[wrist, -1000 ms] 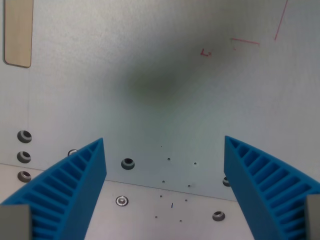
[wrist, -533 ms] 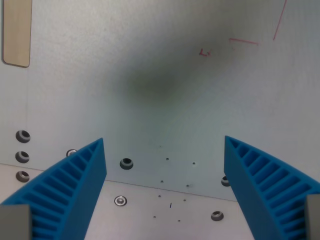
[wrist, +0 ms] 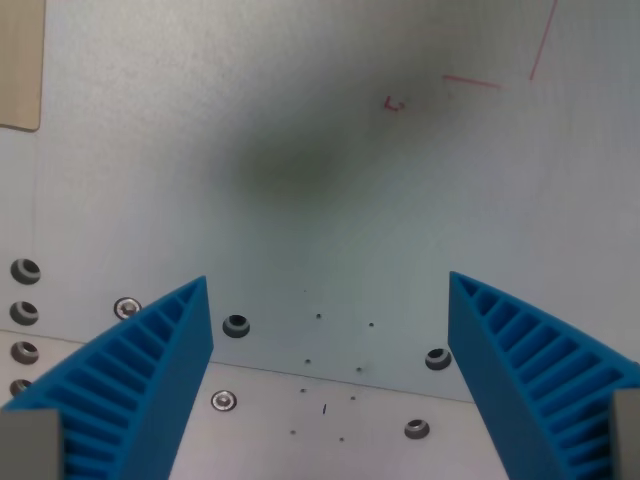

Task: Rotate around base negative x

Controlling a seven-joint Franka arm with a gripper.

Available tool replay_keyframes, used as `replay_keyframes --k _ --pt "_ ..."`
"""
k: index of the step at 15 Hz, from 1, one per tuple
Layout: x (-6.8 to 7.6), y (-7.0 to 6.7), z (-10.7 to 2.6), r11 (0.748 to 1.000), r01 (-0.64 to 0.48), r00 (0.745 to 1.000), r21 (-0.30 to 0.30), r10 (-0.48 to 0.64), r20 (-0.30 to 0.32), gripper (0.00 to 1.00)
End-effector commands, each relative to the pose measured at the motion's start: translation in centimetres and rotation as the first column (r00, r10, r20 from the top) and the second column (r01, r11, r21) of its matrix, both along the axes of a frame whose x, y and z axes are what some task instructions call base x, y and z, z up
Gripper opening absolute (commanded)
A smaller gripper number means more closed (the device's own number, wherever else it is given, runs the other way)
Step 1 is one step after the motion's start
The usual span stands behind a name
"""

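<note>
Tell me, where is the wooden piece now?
In the wrist view, the wooden piece sits at the top left corner, partly cut off, above the column of screw holes at the left edge.

Camera view shifted slightly rightward.

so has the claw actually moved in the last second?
Yes. The red marks, the wooden piece and the screw holes all slid toward the wrist view's left, so the claw and its camera shifted rightward over the panel.
</note>
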State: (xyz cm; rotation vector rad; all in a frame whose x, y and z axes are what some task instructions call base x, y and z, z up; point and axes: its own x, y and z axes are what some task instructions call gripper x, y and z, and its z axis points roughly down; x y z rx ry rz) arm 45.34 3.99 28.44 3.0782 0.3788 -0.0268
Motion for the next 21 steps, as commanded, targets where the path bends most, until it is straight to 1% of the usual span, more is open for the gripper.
replay_keyframes --k 1,11,21 --pt "0.0 0.35 0.22 0.986 0.013 1.0 -0.165 -0.012 0.004 1.0" --pt "0.0 0.35 0.22 0.96 0.012 1.0 -0.278 -0.012 0.004 1.0" --pt "0.0 0.35 0.22 0.921 0.011 1.0 -0.388 -0.011 0.003 1.0"
